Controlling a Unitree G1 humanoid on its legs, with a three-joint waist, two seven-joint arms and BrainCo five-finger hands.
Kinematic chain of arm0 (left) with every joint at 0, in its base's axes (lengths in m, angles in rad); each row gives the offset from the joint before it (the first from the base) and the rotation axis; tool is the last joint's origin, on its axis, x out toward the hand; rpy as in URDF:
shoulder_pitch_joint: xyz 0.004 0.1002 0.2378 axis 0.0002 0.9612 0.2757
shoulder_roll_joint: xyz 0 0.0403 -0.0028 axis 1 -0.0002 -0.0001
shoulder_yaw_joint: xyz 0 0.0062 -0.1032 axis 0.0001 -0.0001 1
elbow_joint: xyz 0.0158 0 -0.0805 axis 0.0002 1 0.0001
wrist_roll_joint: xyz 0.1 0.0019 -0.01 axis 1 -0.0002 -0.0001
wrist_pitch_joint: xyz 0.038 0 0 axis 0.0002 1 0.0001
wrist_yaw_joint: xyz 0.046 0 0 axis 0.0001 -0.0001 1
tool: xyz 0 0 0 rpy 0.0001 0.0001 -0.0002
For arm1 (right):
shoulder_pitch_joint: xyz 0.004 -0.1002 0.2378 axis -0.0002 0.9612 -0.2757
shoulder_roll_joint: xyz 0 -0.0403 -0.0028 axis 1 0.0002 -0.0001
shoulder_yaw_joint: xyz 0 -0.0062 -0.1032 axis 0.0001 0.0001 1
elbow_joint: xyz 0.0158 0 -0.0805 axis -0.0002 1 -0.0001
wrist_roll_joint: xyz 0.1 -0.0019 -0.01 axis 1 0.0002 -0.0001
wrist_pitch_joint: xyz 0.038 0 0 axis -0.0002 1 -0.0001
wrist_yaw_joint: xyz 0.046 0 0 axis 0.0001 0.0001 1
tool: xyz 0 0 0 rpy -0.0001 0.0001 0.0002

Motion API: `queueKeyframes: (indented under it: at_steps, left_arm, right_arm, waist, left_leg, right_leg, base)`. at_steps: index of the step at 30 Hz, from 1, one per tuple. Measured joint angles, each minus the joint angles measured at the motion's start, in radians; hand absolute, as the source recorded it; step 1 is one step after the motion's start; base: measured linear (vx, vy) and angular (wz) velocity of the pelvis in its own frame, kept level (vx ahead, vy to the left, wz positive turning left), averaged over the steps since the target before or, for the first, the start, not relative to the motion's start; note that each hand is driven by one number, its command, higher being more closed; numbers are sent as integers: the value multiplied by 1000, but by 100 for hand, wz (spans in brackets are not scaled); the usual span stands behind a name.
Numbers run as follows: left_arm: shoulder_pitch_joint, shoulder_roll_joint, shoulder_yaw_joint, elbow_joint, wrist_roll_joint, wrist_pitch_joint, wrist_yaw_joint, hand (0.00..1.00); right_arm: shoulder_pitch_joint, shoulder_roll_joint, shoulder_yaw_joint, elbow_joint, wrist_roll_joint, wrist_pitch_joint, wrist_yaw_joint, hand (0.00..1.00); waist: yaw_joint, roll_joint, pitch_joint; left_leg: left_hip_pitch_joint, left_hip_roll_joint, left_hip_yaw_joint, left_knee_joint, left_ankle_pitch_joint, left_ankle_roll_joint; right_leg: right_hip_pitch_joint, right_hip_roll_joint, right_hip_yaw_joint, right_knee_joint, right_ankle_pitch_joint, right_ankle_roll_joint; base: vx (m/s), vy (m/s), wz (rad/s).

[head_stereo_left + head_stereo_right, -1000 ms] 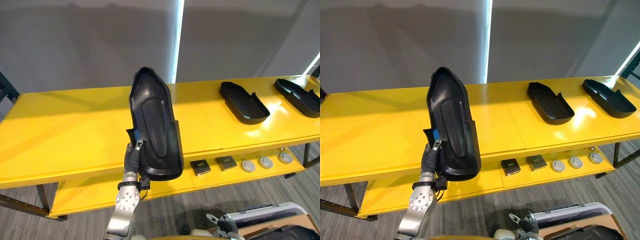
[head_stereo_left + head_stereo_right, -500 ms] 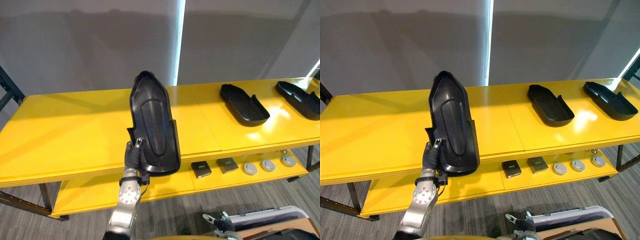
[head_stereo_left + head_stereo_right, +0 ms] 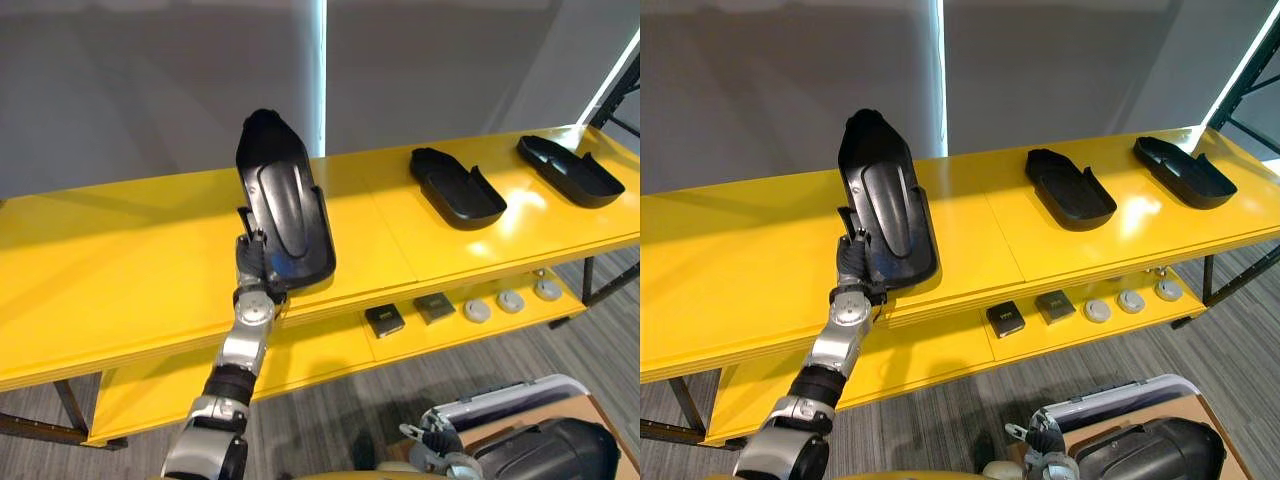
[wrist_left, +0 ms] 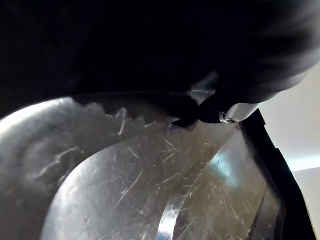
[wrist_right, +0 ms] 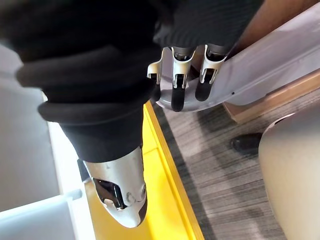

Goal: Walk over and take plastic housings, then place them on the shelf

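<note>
Left eye view, itemised near to far for you. Item one: right hand (image 3: 432,447), low beside a pale bin (image 3: 500,412); in its wrist view its fingers (image 5: 182,90) hang loose and hold nothing. Item two: a dark rounded part (image 3: 545,452) in that bin, probably another housing awaiting pickup. Item three: left hand (image 3: 255,265), on an arm now stretched well forward, fingers clamped round the lower edge of the held housing (image 3: 285,215); its wrist view gives you one fingertip (image 4: 225,112) against the scratched glossy plastic. Item four: the held housing itself, upright and leaning slightly. Half a second ago its foot hung in front of the shelf (image 3: 120,260) and overlapped the lower tier (image 3: 320,350). Its foot now stands over the top board just inside the front edge. The whole scene has also shifted, so read part of that as the camera moving with the robot. You cannot tell whether the foot touches the board yet. Item five: lower tier stock, two dark square parts (image 3: 385,320) and three round grey discs (image 3: 510,300), not involved. Item six: top board, with the middle housing (image 3: 457,187) and the right-end housing (image 3: 569,170) lying flat, well apart from the held one. Assessment: the carry looks finished and the placing step is open. Expect to lower and tip the held housing flat onto the bare board left of the middle housing before the grip loosens. Let go too near the edge and it could topple off.
</note>
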Motion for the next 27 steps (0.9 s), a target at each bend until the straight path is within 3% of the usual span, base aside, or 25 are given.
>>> queueKeyframes:
  at_steps: [1, 2, 5, 15, 27]
  left_arm:
    - [-27, 8, 11, 24, 0, 5, 1, 100]
    - [-43, 19, 22, 32, 0, 14, 3, 0]
    - [-67, 48, 32, 71, 0, 18, 6, 0]
    - [-139, 47, 72, 114, 1, 34, 15, 0]
    - [-146, 38, 102, 128, 0, 46, 17, 0]
  right_arm:
    - [-6, 0, 0, 0, 0, 0, 0, 0]
    - [-15, 0, 4, 0, 0, 0, 0, 0]
    - [-26, 0, 26, 0, 0, 0, 0, 0]
    - [-35, -1, 25, -1, -8, -6, 0, 0]
    - [-35, -1, 18, 3, -7, -6, 0, 0]
  waist:
    - [-2, -1, 13]
    - [-7, -3, 24]
    - [-20, -7, 38]
    - [-21, -2, 79]
    - [-23, 3, 86]
  left_leg:
    - [0, -1, 0, 0, 0, 0]
    - [-2, -2, 0, -1, 0, 0]
    - [-11, -3, -1, -1, 0, 0]
    - [-16, -6, -3, 1, 0, 0]
    - [-1, -8, -9, 0, 0, 0]
  right_leg:
    - [0, -1, 0, 1, 0, 0]
    - [-2, -2, 1, 1, 0, 0]
    - [-12, -2, 2, 2, 1, 1]
    - [-16, -4, 3, -2, 6, 3]
    - [0, -7, 0, -2, 6, 3]
  base:
    - [10, 30, -1]
    - [0, 0, 0]
    - [0, 0, 0]
    - [-31, 4, 0]
    - [-8, 2, 1]
